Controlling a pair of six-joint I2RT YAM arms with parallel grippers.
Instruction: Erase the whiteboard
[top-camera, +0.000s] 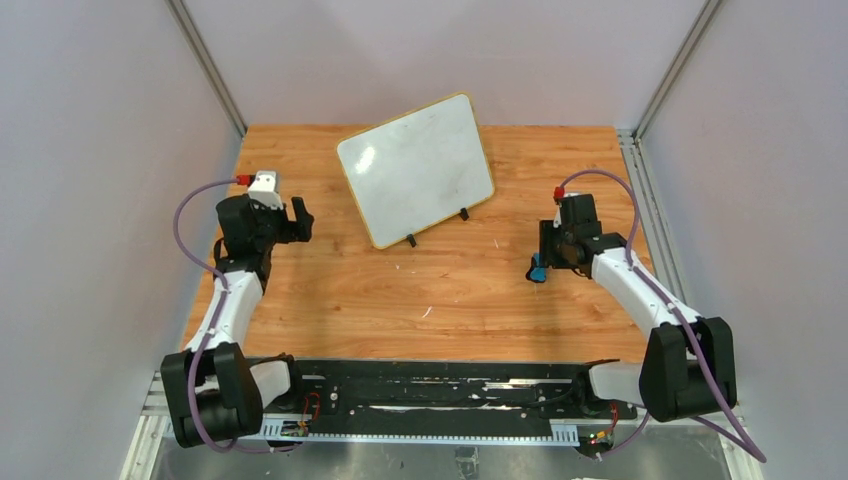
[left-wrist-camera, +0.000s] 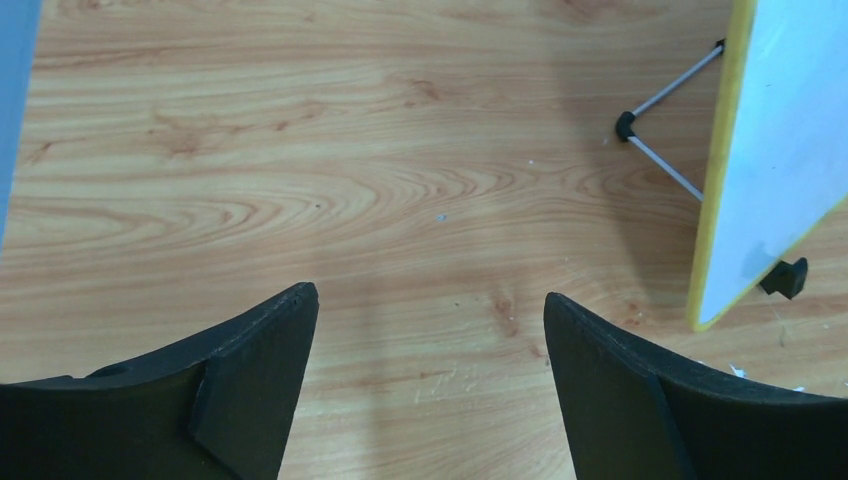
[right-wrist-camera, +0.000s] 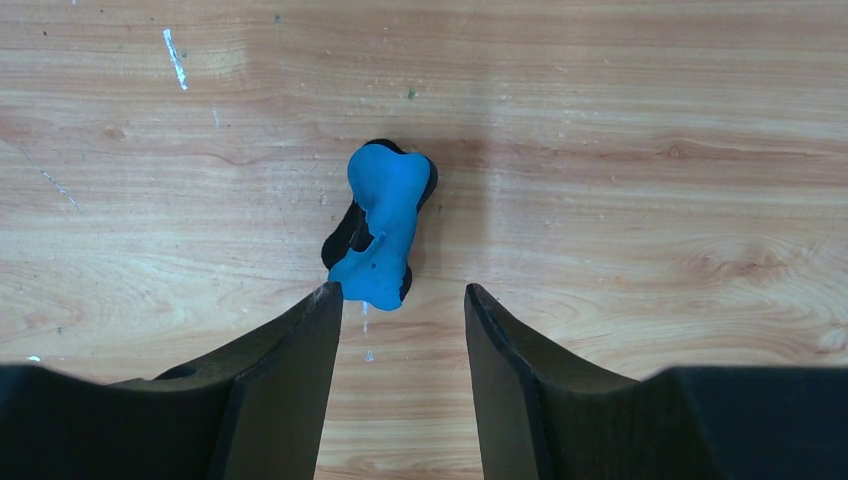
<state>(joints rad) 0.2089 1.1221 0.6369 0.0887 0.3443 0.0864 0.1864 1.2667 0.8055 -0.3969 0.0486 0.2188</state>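
Observation:
The whiteboard (top-camera: 415, 170) stands tilted at the back middle of the table, white with a yellow frame. Its face shows only faint grey smudges. Its yellow edge (left-wrist-camera: 715, 180) appears at the right of the left wrist view. My left gripper (top-camera: 292, 222) (left-wrist-camera: 430, 297) hangs left of the board, open wide over bare wood. A blue eraser with a black underside (right-wrist-camera: 383, 225) (top-camera: 538, 270) lies on the table to the board's right. My right gripper (right-wrist-camera: 402, 292) (top-camera: 548, 255) stands open just behind it, its left fingertip (right-wrist-camera: 325, 300) close to the eraser's near end, with nothing between the fingers.
The board rests on two small black feet (top-camera: 411, 240) and a thin metal prop with a black tip (left-wrist-camera: 625, 125) behind it. Grey walls and aluminium posts enclose the wooden table (top-camera: 430, 290). A black rail (top-camera: 430, 385) runs between the arm bases.

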